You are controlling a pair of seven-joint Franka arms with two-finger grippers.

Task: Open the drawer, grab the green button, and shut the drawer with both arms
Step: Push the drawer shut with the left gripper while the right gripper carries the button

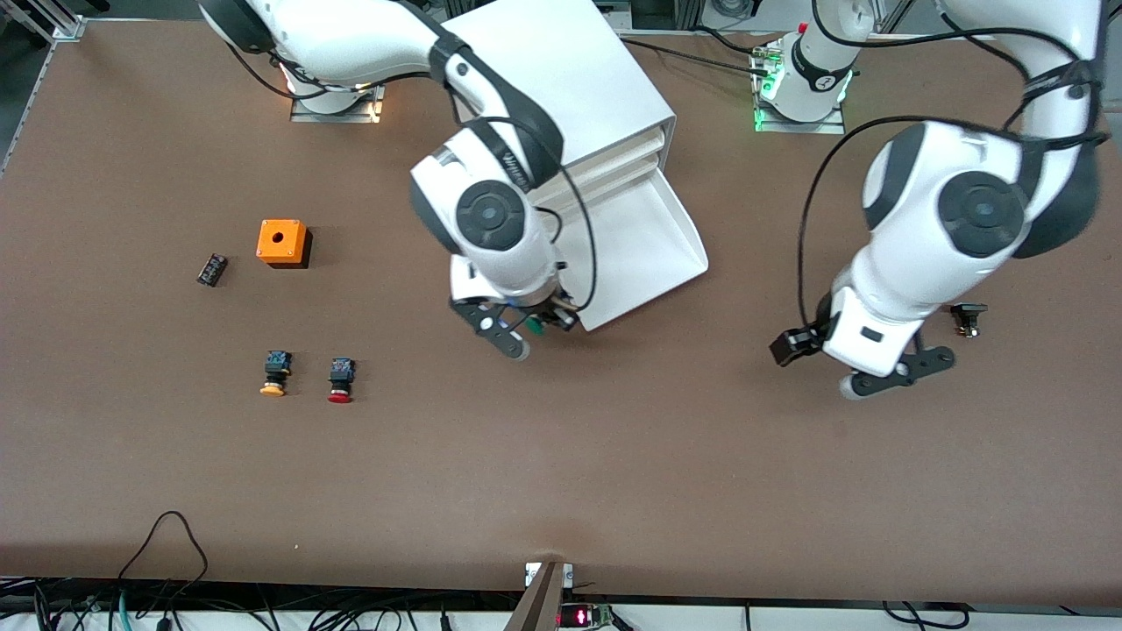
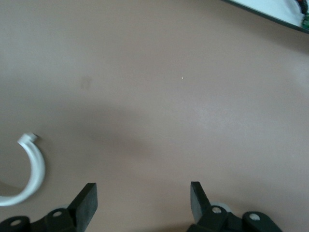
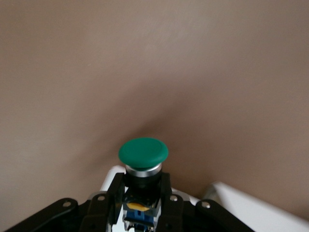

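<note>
Green button point(image 3: 143, 152), body half-hidden by jaws

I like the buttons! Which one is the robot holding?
The green-capped button, clamped in the right gripper by the open drawer. The yellow-capped button and red-capped button lie on the table.

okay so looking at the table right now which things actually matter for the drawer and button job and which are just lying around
Part of the job:
- drawer, pulled open from the cabinet
- green button, held in the right tool
- left tool, open, over bare table

Lying about:
- orange box
- yellow button
- red button
- two small black parts
</note>
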